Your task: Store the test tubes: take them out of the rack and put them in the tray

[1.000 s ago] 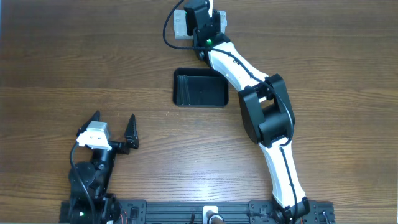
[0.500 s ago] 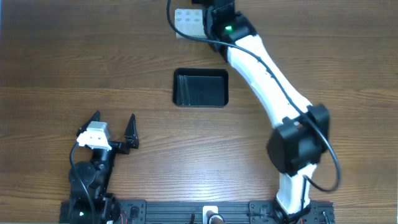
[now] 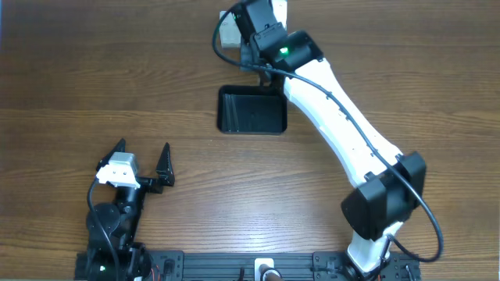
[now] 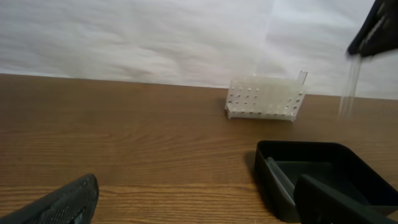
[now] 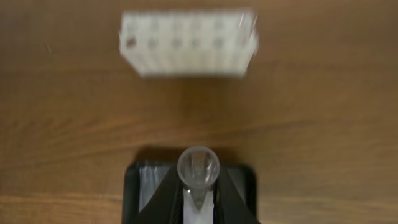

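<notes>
Right pincer [image 5: 198, 194] holds test tube [image 5: 198, 167] above tray [image 5: 131, 190].

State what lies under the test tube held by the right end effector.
The black tray, by the right wrist view. The right end effector and test tube cover much of its floor.

No readable text, labels, numbers or signs on anything in view.
</notes>
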Motion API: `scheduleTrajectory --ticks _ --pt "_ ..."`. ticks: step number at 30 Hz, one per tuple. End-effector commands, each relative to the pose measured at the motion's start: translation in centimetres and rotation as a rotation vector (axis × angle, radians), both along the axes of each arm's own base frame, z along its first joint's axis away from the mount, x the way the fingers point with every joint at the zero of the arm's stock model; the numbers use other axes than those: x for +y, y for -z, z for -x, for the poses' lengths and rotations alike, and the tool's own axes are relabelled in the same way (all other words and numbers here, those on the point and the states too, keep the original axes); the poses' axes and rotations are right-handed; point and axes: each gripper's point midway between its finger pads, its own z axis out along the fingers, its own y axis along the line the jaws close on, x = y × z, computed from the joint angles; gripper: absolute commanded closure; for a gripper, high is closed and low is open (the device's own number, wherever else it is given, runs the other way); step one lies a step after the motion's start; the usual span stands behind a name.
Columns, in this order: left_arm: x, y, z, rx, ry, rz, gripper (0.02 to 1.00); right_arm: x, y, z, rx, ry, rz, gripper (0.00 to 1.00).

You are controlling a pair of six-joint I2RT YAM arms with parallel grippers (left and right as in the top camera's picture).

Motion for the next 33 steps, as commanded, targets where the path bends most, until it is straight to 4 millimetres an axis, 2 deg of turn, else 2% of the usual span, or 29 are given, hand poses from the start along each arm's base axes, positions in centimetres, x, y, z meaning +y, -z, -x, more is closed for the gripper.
scheduleTrajectory --ticks 1,6,11,20,22,25,28,30,33 --pt "0.0 0.2 0.0 0.000 0.003 -0.014 0.018 0.9 6.1 0.8 0.151 0.050 -0.045 0.921" --pt "0.0 0.2 0.0 0.000 0.003 -0.014 0.018 2.2 9.5 1.2 0.226 0.024 -0.042 0.925" --pt "0.0 0.2 0.0 0.000 0.003 -0.014 0.018 2.6 11.8 1.5 0.267 0.020 -0.017 0.921" --pt "0.0 0.2 0.0 0.000 0.003 -0.014 0.018 3.5 14.6 2.4 0.330 -0.002 -0.006 0.908" --pt "0.0 0.2 0.0 0.000 0.003 -0.014 0.018 3.5 15.7 2.6 0.349 -0.002 0.007 0.873" --pt "0.0 0.2 0.0 0.000 0.003 -0.014 0.018 3.6 16.2 2.6 0.355 -0.003 0.012 0.833" --pt "0.0 0.2 0.0 0.000 0.003 -0.014 0.018 3.8 16.0 2.4 0.341 -0.014 0.007 0.735" --pt "0.0 0.2 0.0 0.000 0.003 -0.014 0.018 4.0 15.5 2.1 0.324 -0.021 0.000 0.691" --pt "0.0 0.2 0.0 0.000 0.003 -0.014 0.020 4.4 13.4 1.0 0.252 -0.073 0.000 0.601"
